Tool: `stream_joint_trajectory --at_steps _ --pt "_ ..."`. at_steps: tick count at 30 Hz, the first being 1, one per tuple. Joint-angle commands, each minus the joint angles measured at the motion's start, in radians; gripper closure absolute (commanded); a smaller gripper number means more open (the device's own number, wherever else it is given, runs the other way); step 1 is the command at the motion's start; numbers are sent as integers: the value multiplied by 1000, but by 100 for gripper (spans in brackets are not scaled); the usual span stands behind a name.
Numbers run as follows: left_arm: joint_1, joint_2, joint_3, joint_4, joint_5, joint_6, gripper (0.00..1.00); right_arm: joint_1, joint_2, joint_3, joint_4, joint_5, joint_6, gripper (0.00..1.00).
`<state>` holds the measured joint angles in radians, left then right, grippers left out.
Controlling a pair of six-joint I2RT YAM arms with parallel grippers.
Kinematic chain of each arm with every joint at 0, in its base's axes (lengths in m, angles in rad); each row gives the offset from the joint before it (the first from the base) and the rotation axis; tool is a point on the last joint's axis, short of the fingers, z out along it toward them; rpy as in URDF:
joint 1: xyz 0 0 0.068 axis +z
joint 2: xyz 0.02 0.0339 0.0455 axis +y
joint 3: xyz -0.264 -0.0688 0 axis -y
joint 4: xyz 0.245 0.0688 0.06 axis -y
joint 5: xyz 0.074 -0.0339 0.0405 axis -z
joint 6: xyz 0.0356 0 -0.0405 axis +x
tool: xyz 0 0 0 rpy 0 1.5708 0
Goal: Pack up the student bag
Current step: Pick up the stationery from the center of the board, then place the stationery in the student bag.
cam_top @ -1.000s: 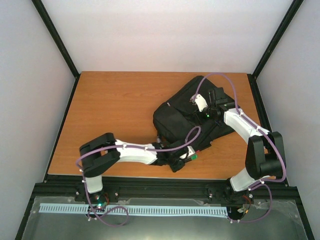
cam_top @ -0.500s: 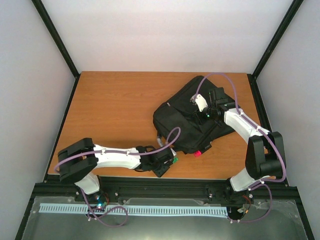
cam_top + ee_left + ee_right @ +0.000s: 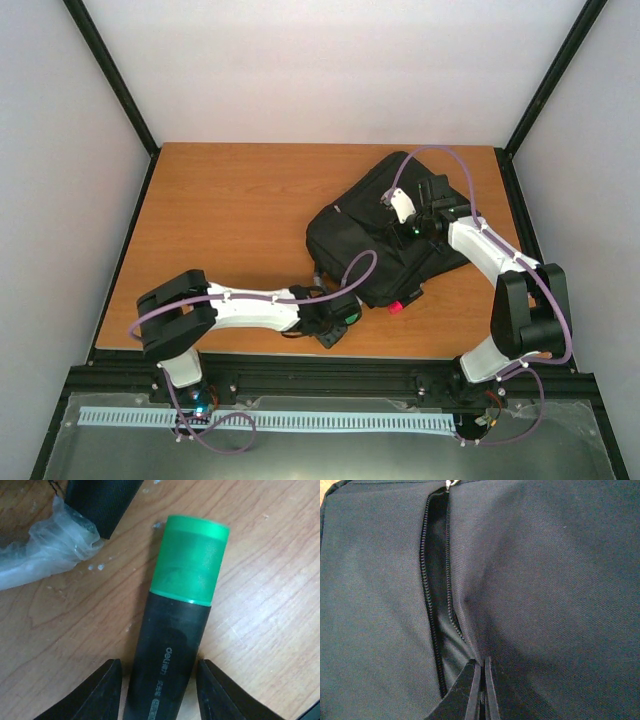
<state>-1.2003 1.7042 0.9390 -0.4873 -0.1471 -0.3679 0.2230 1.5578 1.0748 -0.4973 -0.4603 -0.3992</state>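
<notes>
Centring the left claw (image 3: 159, 665) on the green-capped marker (image 3: 185, 605) is mattering most: its jaws are straddling the barrel, not yet clamped. Right claw (image 3: 481, 667) is pinching the bag (image 3: 345, 240), lying toward the table's (image 3: 220, 200) 3 o'clock, beside its zip (image 3: 432, 580).

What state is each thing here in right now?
student bag: lying flat, front zip partly open
green highlighter: capped, lying flat
plastic wrapper: crumpled
left gripper: straddling the highlighter, grip unclear
right gripper: shut, pinching the bag's fabric
</notes>
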Motion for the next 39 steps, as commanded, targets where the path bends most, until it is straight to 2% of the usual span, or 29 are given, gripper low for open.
stream_joint_trajectory --at_steps 1,8,17,21,24,29,39 --pt "-9 36 36 -33 -3 27 56 -17 -10 22 -4 4 5 97" --pt "-8 26 50 -34 2 27 71 -20 -14 21 -4 4 8 97" --pt "-9 -205 51 -73 82 -25 76 -22 -16 22 -5 -4 7 97" --pt "-8 -246 93 -68 24 -11 76 -22 -22 22 -4 -7 9 97" --pt "7 -206 155 -40 -53 -11 77 -22 -34 21 -1 -14 10 97" --pt "44 -72 305 -36 -101 -49 79 -24 -89 5 14 -27 9 97" --pt "156 84 418 52 -109 -87 79 -24 -129 -2 21 -74 8 97"
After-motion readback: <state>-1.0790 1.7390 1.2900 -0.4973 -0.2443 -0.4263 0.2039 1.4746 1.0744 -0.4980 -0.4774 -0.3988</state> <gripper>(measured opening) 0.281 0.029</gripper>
